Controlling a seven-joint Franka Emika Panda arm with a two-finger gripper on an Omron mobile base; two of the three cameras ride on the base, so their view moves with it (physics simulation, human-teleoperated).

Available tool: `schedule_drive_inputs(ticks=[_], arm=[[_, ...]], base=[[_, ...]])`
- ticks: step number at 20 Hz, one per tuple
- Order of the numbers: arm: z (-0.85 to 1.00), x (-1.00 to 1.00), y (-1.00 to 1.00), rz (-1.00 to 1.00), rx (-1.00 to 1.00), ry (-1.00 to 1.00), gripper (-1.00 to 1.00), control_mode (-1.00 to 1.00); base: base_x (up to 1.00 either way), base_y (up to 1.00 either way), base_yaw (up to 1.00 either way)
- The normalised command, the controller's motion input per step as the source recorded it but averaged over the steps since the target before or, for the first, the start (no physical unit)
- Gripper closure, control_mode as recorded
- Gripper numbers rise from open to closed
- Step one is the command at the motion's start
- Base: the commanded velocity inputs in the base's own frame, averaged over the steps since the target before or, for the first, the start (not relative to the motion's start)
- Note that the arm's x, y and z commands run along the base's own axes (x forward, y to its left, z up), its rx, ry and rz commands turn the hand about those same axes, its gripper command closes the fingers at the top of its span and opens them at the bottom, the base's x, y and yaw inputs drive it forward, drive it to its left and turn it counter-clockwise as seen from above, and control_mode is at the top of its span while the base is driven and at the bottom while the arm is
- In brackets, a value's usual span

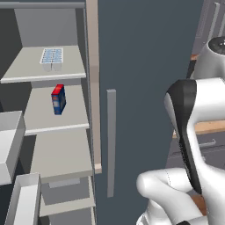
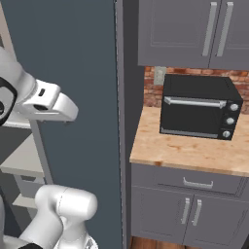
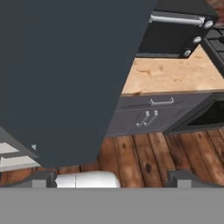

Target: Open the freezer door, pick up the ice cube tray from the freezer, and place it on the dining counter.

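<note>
The freezer (image 1: 57, 145) has its left side open, baring light grey shelves. The pale blue-white ice cube tray (image 1: 52, 56) lies on the top shelf. The freezer door is swung out at the left, with its white inner bins (image 1: 9, 145) facing me. In the hand view my gripper (image 3: 113, 180) is open with nothing between its fingertips (image 3: 43, 180). It faces the fridge's shut slate-blue door (image 3: 65, 78) and the wood floor, away from the shelves. The dining counter is out of view.
A red-and-blue box (image 1: 58, 99) stands on the second shelf. The shut door carries a grey bar handle (image 1: 111, 140) beside the beige centre strip (image 1: 93, 88). To the right, a black oven (image 2: 199, 108) sits on a wood-topped grey cabinet (image 2: 189, 151).
</note>
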Motion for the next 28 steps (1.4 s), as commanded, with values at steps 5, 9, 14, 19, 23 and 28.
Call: schedule_drive_inputs(ticks=[5, 9, 14, 19, 23, 28], arm=[[-0.13, -0.13, 0.12, 0.0, 0.13, 0.07, -1.0, -1.0], [-0.01, 0.0, 0.0, 0.0, 0.17, 0.01, -1.0, -1.0], [-0.09, 0.0, 0.0, 0.0, 0.1, 0.0, -1.0, -1.0], [-0.21, 0.0, 0.0, 0.0, 0.0, 0.0, -1.0, -1.0], [-0.36, 0.0, 0.02, 0.0, 0.0, 0.0, -1.0, -1.0], [-0.38, -0.06, 0.01, 0.0, 0.0, 0.0, -1.0, -1.0]], base=[[0.0, 0.0, 0.0], [0.0, 0.0, 0.0], [0.0, 0.0, 0.0], [0.0, 0.0, 0.0], [0.0, 0.0, 0.0], [0.0, 0.0, 0.0]])
